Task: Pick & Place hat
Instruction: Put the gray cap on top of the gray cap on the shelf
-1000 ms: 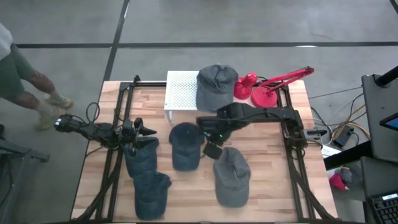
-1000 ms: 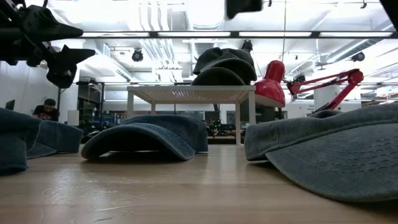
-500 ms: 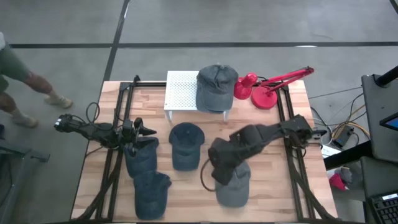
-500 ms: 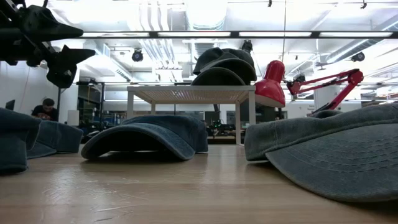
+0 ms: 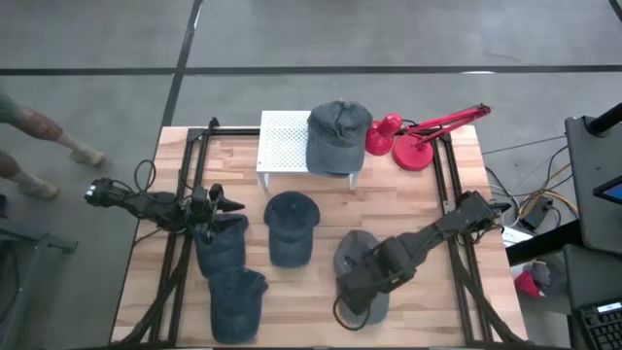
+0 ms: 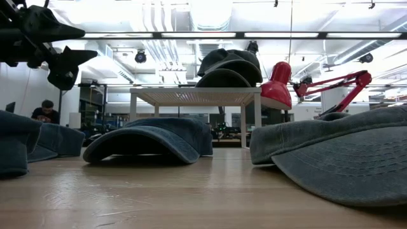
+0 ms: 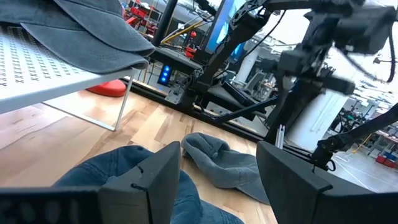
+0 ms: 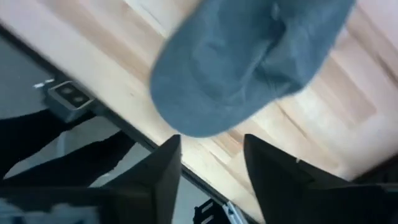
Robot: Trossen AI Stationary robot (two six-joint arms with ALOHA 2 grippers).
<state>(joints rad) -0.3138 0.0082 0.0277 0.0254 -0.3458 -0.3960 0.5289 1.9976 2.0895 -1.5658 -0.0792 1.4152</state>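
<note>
A blue-grey hat is lying on the light wooden table, showing beyond the right gripper and its parted dark fingers.

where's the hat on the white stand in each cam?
High view: hat on the white stand, top centre, over the stand's right end.
Low view: centre, atop the stand.
Left wrist view: upper left, brim overhanging the stand.
Right wrist view: not in it.
Shared landmark: red lamp beside it.
</note>
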